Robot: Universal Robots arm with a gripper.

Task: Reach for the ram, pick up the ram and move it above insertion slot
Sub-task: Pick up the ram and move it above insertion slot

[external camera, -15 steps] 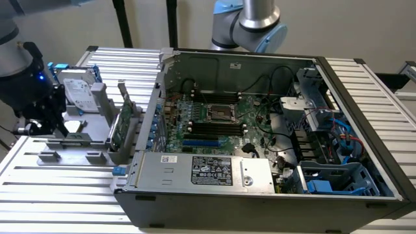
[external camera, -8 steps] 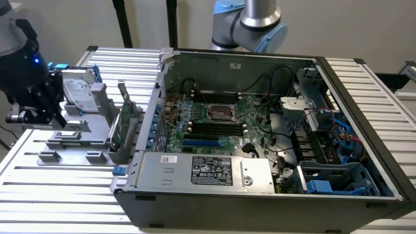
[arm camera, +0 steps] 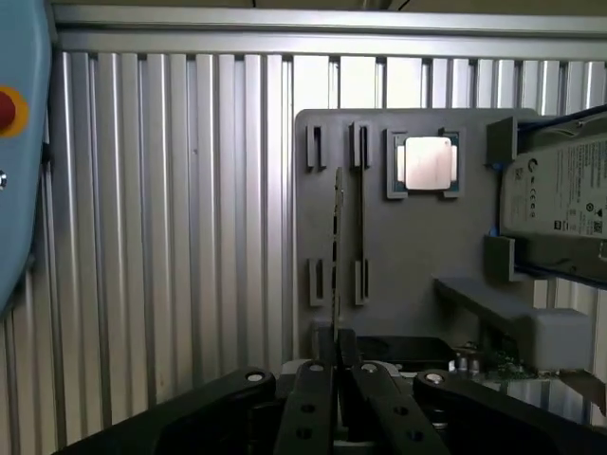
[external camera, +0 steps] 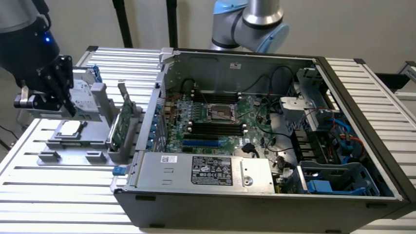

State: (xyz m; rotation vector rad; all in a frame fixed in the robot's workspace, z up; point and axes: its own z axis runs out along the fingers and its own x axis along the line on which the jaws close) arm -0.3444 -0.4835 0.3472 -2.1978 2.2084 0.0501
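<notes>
Gripper [arm camera: 334, 379] hangs over the gray holder tray [arm camera: 398, 246], fingers looking pressed nearly together and holding the ram, though the angle is poor, with the ram [arm camera: 339, 237] standing on edge, lifted clear of the tray brackets; insertion slot [external camera: 215, 127] sits well apart in the open case.

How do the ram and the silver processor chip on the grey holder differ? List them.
Shape: the ram is a long thin stick; the processor chip is a square plate. Pose: the ram stands on edge between the gripper fingers; the chip lies flat in its frame. Colour: the ram looks dark, the chip bright silver. Only the chip sits on the grey holder.
</notes>
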